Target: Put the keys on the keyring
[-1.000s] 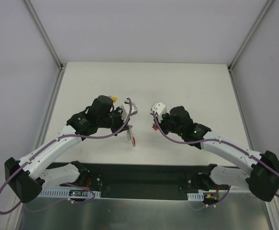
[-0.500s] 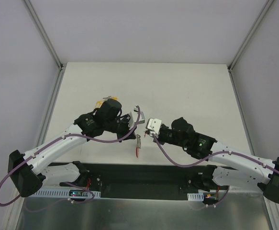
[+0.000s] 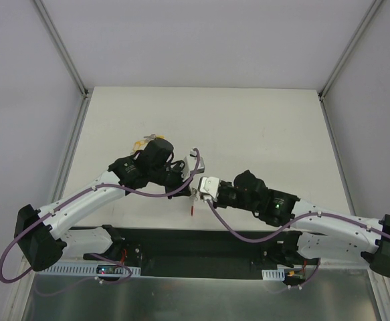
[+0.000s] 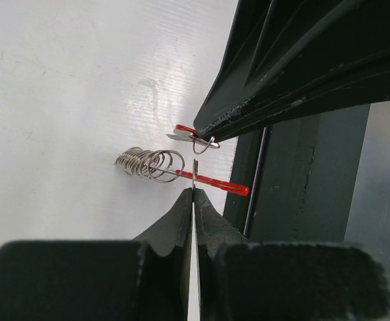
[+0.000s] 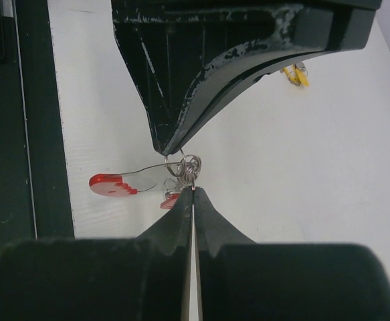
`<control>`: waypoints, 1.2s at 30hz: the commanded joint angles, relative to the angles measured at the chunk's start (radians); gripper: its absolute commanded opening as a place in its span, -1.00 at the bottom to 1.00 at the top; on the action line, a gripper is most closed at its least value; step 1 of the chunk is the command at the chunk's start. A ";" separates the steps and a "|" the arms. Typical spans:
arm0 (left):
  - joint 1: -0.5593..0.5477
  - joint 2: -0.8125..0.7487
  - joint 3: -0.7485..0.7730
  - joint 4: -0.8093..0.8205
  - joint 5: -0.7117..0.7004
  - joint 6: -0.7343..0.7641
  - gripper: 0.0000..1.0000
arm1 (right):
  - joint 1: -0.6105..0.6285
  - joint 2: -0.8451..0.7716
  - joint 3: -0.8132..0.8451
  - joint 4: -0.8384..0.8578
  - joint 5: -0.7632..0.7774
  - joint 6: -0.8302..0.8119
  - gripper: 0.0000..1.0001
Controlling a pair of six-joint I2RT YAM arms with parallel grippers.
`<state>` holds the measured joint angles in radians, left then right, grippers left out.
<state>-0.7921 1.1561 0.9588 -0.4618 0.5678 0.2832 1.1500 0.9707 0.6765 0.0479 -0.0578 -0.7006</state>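
Observation:
The keyring [image 4: 156, 164] hangs above the table, edge-on in the left wrist view, its silvery coil to the left and its red half [image 4: 223, 184] to the right. My left gripper [image 4: 195, 191] is shut on its thin wire. In the right wrist view the red crescent [image 5: 111, 185] hangs left of the coil [image 5: 190, 166]. My right gripper [image 5: 193, 192] is shut on the small ring of a red-headed key [image 5: 170, 200], tip to tip with the left gripper [image 5: 168, 151]. In the top view both grippers, left [image 3: 190, 189] and right [image 3: 199, 194], meet over the table's near half.
A yellow-tagged key [image 3: 145, 142] lies on the white table behind the left arm and also shows in the right wrist view [image 5: 295, 75]. A black strip [image 3: 201, 244] runs along the near table edge just below the grippers. Walls rise at the table's left, right and back.
Both arms have swung inward and nearer the front edge. The right gripper has carried its key left until it meets the keyring in the left gripper.

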 commanded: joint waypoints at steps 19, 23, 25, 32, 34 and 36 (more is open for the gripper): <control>-0.002 -0.013 0.035 0.026 0.038 0.031 -1.00 | 0.014 0.017 0.043 0.004 -0.004 -0.019 -0.98; -0.002 -0.012 0.035 0.026 0.032 0.034 -1.00 | 0.014 0.016 0.044 0.006 -0.004 -0.016 -0.98; -0.002 -0.009 0.032 0.026 0.029 0.036 -1.00 | 0.014 0.020 0.044 0.006 -0.008 -0.013 -0.98; -0.002 0.025 0.034 0.029 0.033 0.037 -1.00 | 0.014 0.042 0.051 0.006 -0.016 -0.007 -0.98; -0.004 0.030 0.032 0.032 0.035 0.039 -1.00 | 0.014 0.042 0.048 0.006 -0.016 -0.007 -0.98; -0.004 0.034 0.031 0.034 0.032 0.040 -1.00 | 0.016 0.048 0.048 0.006 -0.010 -0.005 -0.98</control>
<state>-0.7921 1.1839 0.9588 -0.4576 0.5690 0.3035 1.1576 1.0115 0.6807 0.0368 -0.0574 -0.7147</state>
